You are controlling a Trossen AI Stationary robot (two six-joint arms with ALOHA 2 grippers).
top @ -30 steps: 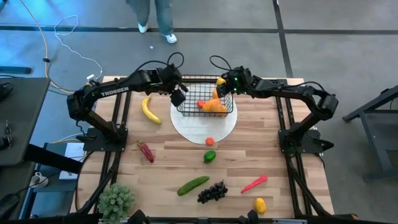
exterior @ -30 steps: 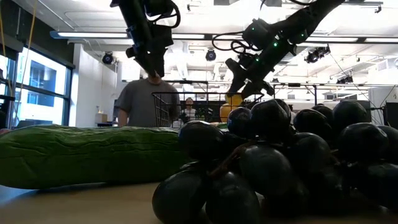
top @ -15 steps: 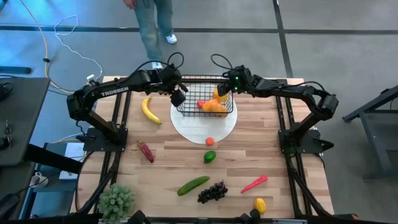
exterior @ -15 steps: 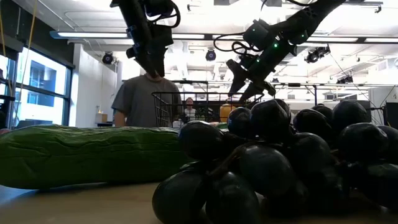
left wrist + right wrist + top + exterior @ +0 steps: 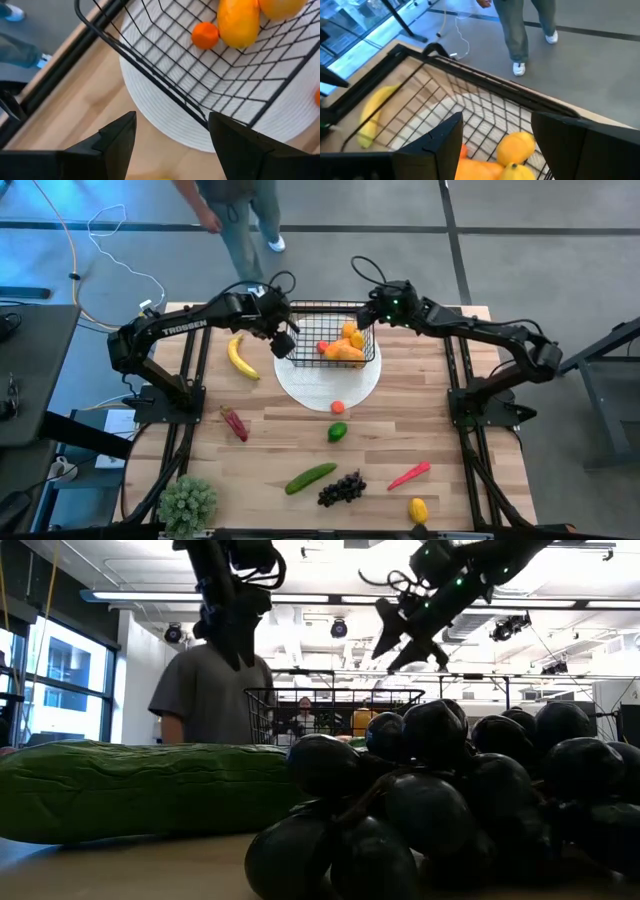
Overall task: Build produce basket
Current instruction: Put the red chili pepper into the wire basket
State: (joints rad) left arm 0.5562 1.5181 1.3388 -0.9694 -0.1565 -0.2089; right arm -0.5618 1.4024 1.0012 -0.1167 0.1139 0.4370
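1. Black wire mesh, that's the basket (image 5: 330, 340), sitting on the white plate (image 5: 330, 385) at the far middle of the table, with orange-yellow mangoes (image 5: 345, 350) and a small orange (image 5: 322, 347) already inside it.

2. The right gripper (image 5: 372, 310) hangs above the basket's far right corner, fingers spread wide with nothing between them.

3. The left gripper (image 5: 283, 340) hovers just off the basket's left edge, over the plate rim, fingers well apart and empty too.

4. A yellow banana (image 5: 240, 356) lies near the left gripper, to the left of the plate. It looks like light, stiff toy plastic, probably a bit slick, so I'd take it across the middle of its curve, where the fingers can straddle it.

5. Plenty waits on the near side: a small orange piece (image 5: 338, 407) at the plate's near edge, a green fruit (image 5: 337, 431), a cucumber (image 5: 311, 477), dark grapes (image 5: 341, 488), two red chili peppers (image 5: 408, 475), a lemon (image 5: 418, 509).

6. The grapes look lumpy and awkward. I'd pinch the bunch across its bulk, not a single berry.

7. Someone is walking past behind the table (image 5: 232, 210).
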